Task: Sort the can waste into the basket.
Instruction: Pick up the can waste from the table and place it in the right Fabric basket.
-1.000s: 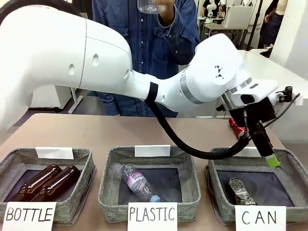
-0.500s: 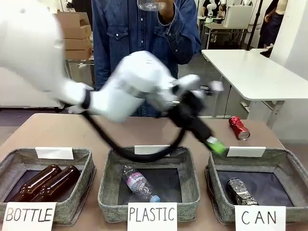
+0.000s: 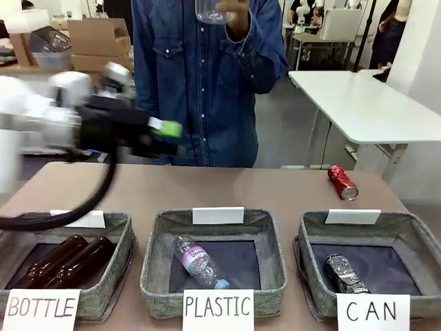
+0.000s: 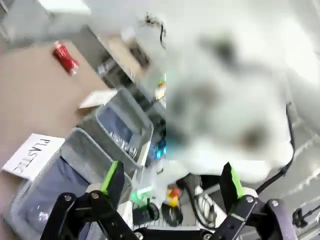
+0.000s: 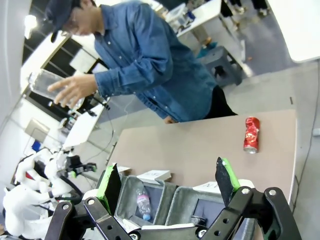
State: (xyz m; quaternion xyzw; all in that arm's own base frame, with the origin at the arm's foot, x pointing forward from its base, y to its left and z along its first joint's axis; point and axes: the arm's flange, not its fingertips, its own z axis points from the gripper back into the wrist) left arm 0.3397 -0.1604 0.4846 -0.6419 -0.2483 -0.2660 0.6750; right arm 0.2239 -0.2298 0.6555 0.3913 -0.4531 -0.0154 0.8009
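The black can (image 3: 344, 274) lies on the dark lining of the grey basket (image 3: 413, 229) signed "CAN" at the front right. Behind that basket the shiny red can (image 3: 342, 183) rests on its side on the bare table, also seen as the red can (image 5: 251, 134) and the red can (image 4: 65, 56) in the wrist views. My left gripper (image 3: 165, 129) hangs blurred above the table's far left, away from both cans. In its wrist view the left gripper (image 4: 171, 180) is open and empty. My right gripper (image 5: 167, 182) is open too, high above the baskets.
A "PLASTIC" basket (image 3: 155, 265) in the middle holds a clear bottle (image 3: 196, 263). The "BOTTLE" basket (image 3: 117, 227) at left holds two brown bottles (image 3: 65, 261). The person stands at the far side, one hand holding a clear plastic bottle (image 3: 213, 9) up high.
My left arm has swung from above the CAN basket across the table to the far left, its gripper empty. Both cans have stayed where they were.
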